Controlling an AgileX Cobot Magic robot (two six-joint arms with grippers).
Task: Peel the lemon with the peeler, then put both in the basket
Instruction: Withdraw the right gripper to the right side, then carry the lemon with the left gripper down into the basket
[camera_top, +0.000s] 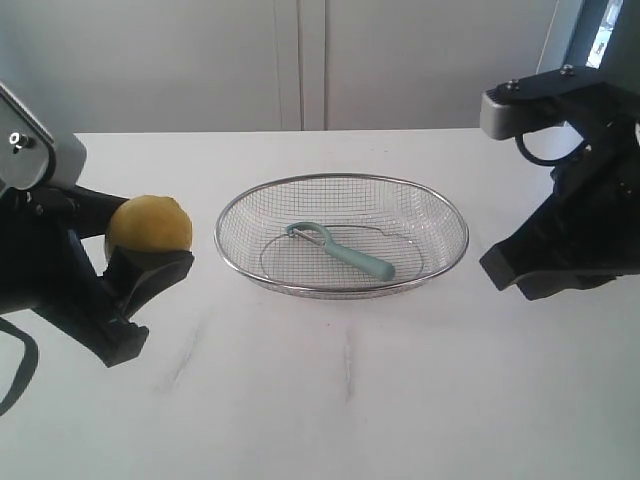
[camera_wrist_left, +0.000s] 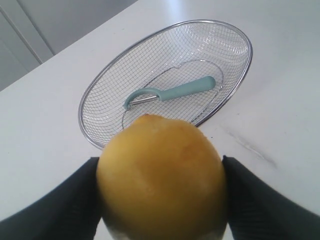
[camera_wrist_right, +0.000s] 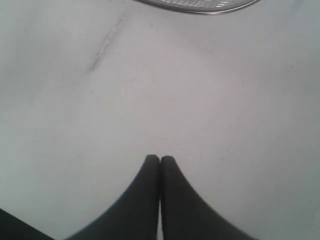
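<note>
Left jaws grip the lemon (camera_top: 150, 222), held left of the basket (camera_top: 340, 178) and apart from it | right jaws pressed together over the worktop (camera_top: 400, 380), right of the basket | peeler (camera_top: 345, 252) lies inside the basket, head toward the lemon

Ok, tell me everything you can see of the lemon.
The lemon is a small yellow oval with dull skin and a slight nub at one end. It is clamped between the black jaws of the left gripper, held above the white table, outside the basket and to its left in the exterior view. Nothing else touches it. It is not peeled.
</note>
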